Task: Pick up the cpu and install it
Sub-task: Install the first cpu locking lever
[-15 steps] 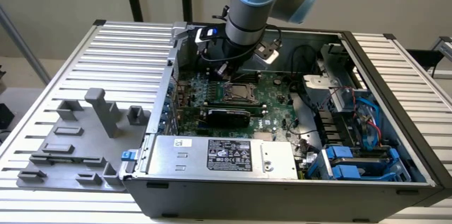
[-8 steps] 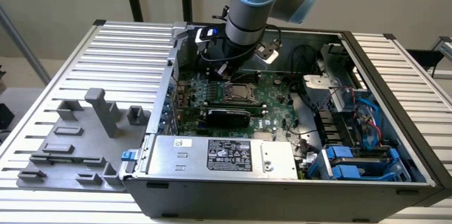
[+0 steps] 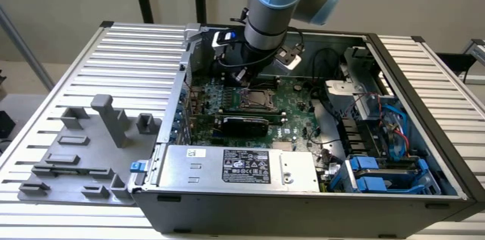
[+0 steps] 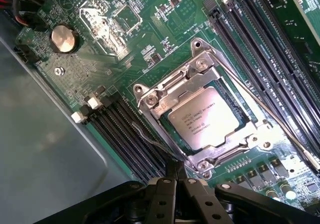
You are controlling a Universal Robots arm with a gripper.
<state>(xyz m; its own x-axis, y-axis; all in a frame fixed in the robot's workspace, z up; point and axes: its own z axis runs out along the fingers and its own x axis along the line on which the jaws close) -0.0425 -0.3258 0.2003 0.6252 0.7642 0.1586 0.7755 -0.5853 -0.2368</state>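
The cpu [image 4: 207, 116], a flat silver square with printed text, lies inside the motherboard socket under the metal load frame [image 4: 165, 91]. My gripper [image 4: 175, 170] is shut, its black fingertips pressed together just beside the socket's corner. A thin wire lever [image 4: 150, 140] runs along the socket and ends at the fingertips; I cannot tell whether it is pinched. In the exterior view the arm reaches down into the open computer case, with the gripper [image 3: 244, 81] right above the socket and cpu [image 3: 258, 99].
Black memory slots [image 4: 125, 131] flank the socket on both sides. A coin battery [image 4: 63, 38] sits on the green board. The grey case wall [image 4: 40, 159] is close by. A grey power supply [image 3: 235, 167] and blue drive bays [image 3: 379, 175] fill the case front. A grey fixture [image 3: 83, 155] stands at the exterior view's left.
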